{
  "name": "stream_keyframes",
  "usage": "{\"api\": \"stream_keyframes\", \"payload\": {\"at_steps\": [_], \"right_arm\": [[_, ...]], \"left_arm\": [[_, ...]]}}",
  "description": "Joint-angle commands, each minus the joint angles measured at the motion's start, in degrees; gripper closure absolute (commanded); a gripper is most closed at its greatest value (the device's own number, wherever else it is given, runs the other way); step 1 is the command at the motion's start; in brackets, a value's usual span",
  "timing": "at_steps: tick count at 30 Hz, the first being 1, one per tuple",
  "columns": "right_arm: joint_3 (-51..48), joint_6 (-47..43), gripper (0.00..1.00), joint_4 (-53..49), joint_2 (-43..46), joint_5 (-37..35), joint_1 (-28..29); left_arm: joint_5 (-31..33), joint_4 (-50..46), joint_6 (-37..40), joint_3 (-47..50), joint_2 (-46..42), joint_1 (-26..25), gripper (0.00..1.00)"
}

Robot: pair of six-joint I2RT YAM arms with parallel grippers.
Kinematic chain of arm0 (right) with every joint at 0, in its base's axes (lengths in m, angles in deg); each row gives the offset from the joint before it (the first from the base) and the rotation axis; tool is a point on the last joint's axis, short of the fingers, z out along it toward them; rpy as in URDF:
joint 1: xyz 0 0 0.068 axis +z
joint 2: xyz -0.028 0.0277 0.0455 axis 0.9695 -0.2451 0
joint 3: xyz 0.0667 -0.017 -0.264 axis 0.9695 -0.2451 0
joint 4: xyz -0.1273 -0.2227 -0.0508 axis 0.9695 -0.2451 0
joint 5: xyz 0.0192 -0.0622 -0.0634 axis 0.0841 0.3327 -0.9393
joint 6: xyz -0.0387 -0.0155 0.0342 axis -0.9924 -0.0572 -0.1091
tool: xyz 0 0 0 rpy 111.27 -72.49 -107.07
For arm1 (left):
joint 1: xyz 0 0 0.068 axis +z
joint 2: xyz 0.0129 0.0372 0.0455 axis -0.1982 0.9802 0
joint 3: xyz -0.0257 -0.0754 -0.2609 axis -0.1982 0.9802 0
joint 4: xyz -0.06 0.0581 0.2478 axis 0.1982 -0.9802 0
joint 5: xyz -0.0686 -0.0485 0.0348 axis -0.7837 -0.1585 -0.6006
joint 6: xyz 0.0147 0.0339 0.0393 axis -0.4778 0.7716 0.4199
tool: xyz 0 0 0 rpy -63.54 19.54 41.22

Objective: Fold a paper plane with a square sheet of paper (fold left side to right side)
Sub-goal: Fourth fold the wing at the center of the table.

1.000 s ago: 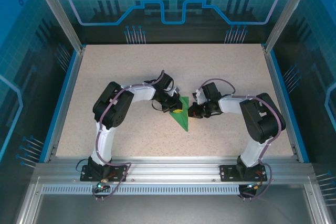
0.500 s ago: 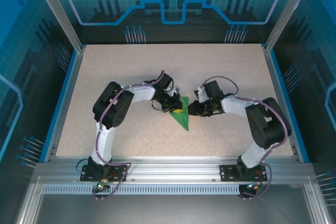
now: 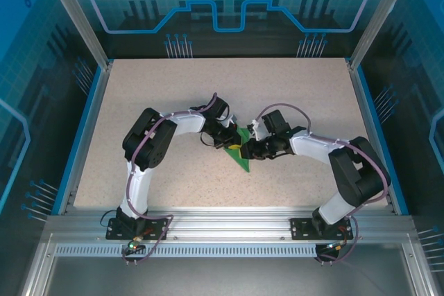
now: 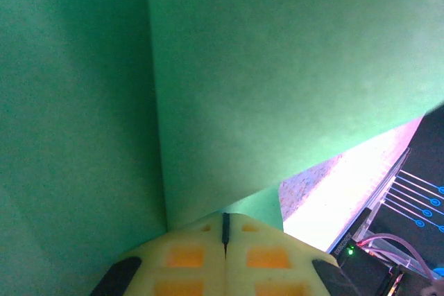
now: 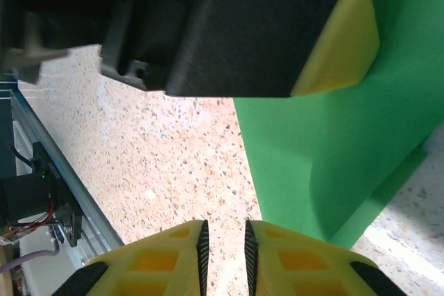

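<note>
Speckled beige bench [image 3: 152, 102] carries the green paper [image 3: 241, 162], creased into a narrow pointed shape and lying near the middle between both arms. Left tool [image 4: 225, 240] is clenched, its yellow pads pressed together and resting against the paper's fold. Right tool [image 5: 223, 240] sits at the paper's right edge, its pads slightly parted with bare bench showing between them, grasping nothing.

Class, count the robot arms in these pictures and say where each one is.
2. The left arm rises from the near left edge, the right arm from the near right; both reach to the green paper in the middle.
</note>
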Motion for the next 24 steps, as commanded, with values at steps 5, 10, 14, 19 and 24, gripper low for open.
{"api": "stream_keyframes", "payload": {"at_steps": [5, 10, 14, 19, 24], "right_arm": [[1.00, -0.58, 0.76, -3.11, -3.67, 0.98, 1.86], [1.45, -1.43, 0.76, -5.35, -4.73, -1.06, 2.01], [1.85, -2.14, 0.76, -6.85, -5.53, -2.55, 2.28], [1.97, -2.55, 0.75, -7.76, -6.01, -3.10, 2.59], [1.70, -2.71, 0.75, -8.36, -6.28, -2.73, 2.64]], "left_arm": [[2.22, -3.19, 1.28, 2.09, 2.33, 0.31, 1.00], [2.34, -3.16, 1.22, 1.96, 2.23, 0.34, 1.00], [2.35, -3.22, 1.33, 2.05, 2.17, 0.31, 1.00], [2.36, -3.37, 1.24, 1.98, 2.33, 0.37, 1.00], [2.35, -3.37, 1.09, 2.01, 2.41, 0.40, 1.00]]}}
